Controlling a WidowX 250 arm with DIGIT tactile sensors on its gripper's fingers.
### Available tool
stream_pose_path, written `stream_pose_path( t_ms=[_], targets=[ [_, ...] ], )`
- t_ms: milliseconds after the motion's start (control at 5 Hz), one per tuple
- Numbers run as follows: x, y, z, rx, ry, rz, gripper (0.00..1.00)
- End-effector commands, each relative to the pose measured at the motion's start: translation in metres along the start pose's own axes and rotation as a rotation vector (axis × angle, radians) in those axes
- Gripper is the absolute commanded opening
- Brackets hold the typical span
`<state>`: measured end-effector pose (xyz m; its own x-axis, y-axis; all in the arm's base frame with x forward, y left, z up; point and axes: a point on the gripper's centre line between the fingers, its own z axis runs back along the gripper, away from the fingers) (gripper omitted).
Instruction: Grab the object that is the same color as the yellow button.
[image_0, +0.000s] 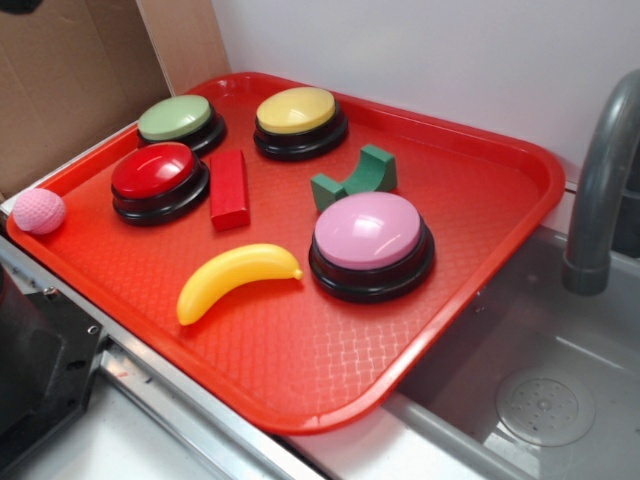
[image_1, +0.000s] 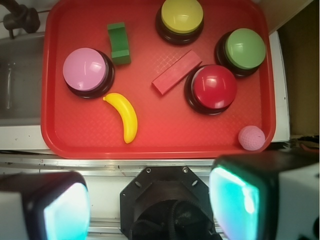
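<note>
Gripper (image_1: 150, 200) high, fingers wide apart

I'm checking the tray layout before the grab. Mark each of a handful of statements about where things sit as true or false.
1. The banana lies on the red tray, beside the pink button. True.
2. The claw is closed on the banana. False: the claw is open, back off the tray, holding nothing.
3. The red block lies next to the red button. True.
4. The pink ball sits on top of the yellow button. False: it rests at the tray's corner.
5. There are four buttons. True.
</note>
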<state>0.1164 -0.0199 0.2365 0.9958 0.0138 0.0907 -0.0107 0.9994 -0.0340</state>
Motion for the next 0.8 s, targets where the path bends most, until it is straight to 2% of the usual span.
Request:
stream_pose_path(
  t_ms=[0,400,600],
  targets=[
    [0.0,0.0,0.0,0.0,0.0,0.0,1.0],
    [0.023,-0.024,-0.064,0.018,-0.062,-0.233,1.0],
    [0.032,-0.037,-0.107,-0.037,-0.097,-0.285,1.0]
  ],
)
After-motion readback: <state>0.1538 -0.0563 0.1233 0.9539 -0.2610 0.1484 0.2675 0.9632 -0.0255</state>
